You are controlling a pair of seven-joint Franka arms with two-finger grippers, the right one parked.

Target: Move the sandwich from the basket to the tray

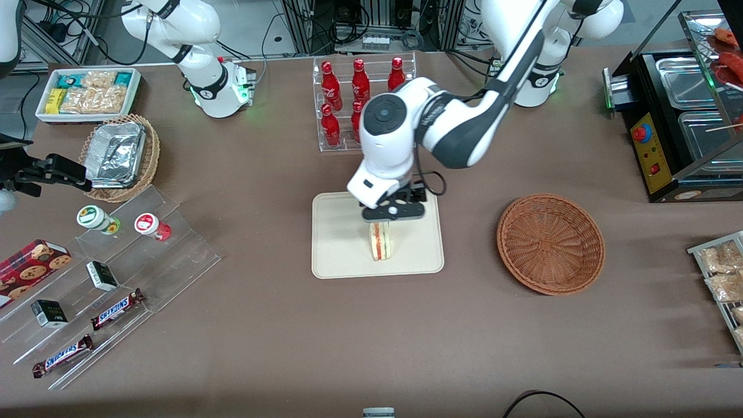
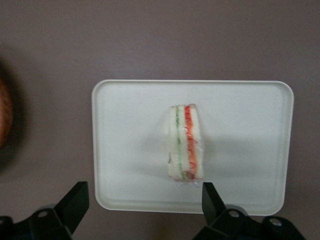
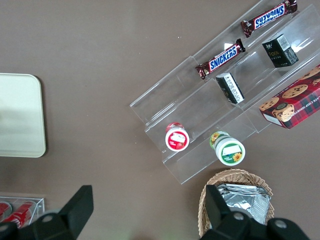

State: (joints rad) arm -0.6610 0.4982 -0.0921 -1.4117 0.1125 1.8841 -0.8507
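Note:
The sandwich (image 1: 381,241) (image 2: 186,142), a white-bread wedge with red and green layers, stands on edge on the cream tray (image 1: 342,244) (image 2: 240,130) near its middle. My gripper (image 1: 392,212) (image 2: 144,192) hangs well above it and is open. Its black fingers (image 2: 76,200) are spread wide and touch nothing; the sandwich lies a little ahead of them. The round reddish-brown woven basket (image 1: 550,244) sits beside the tray toward the working arm's end of the table, with nothing in it. Two corners of the tray (image 3: 20,115) show in the right wrist view.
A clear rack of red cola bottles (image 1: 360,98) stands farther from the front camera than the tray, under the arm. Clear display steps with Snickers bars (image 1: 116,307), a foil-lined wicker basket (image 1: 119,157) and a white snack bin (image 1: 87,93) lie toward the parked arm's end.

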